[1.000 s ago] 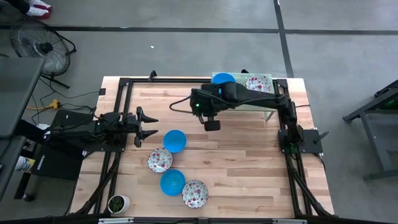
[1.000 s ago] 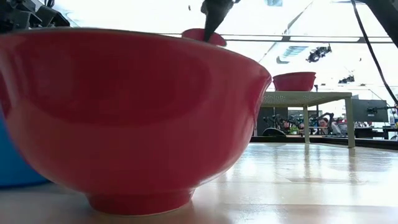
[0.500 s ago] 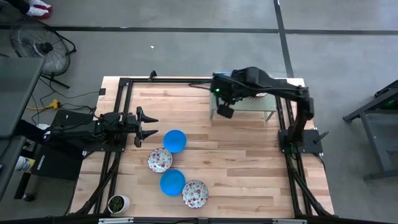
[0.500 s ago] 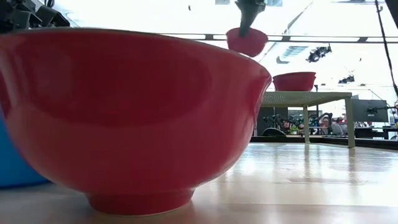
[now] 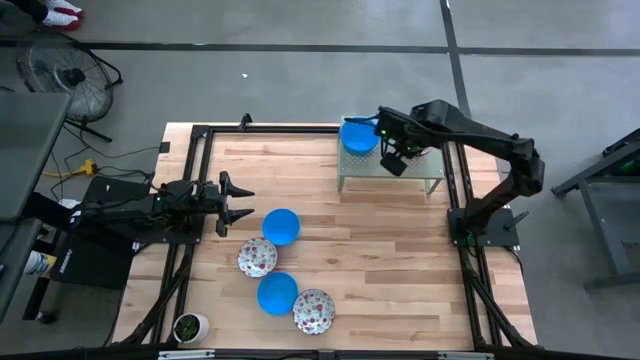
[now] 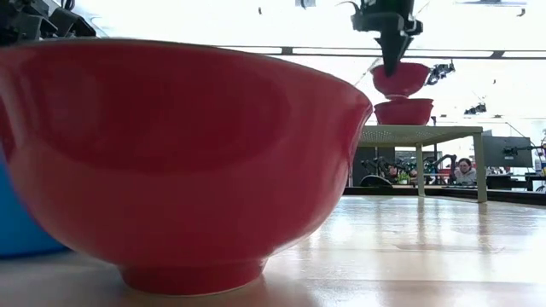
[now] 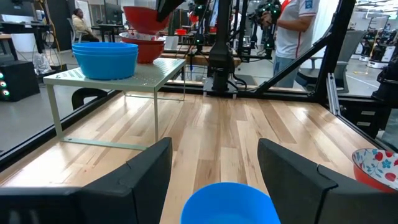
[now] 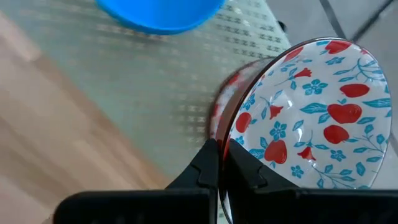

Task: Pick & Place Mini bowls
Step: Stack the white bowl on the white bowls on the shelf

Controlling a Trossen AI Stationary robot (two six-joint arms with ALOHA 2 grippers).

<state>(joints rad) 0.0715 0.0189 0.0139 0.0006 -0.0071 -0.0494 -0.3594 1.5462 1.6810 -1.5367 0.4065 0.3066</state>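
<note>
A floral mini bowl (image 8: pixel 298 118), pinched at its rim by the right gripper (image 8: pixel 221 163), has been carried over the raised shelf (image 5: pixel 362 172), above the floral stack (image 6: pixel 403 111); release seems next. The left gripper (image 7: pixel 214 163) waits, spread open, well short of the shelf.

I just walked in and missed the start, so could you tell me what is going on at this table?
The robot is moving small bowls from the table onto a raised shelf. The right gripper holds a patterned bowl by its rim, just above another red-sided bowl on the shelf, beside a stack of blue bowls. The left gripper waits open near the table's left edge. Two blue bowls and two patterned bowls are on the table.
</note>
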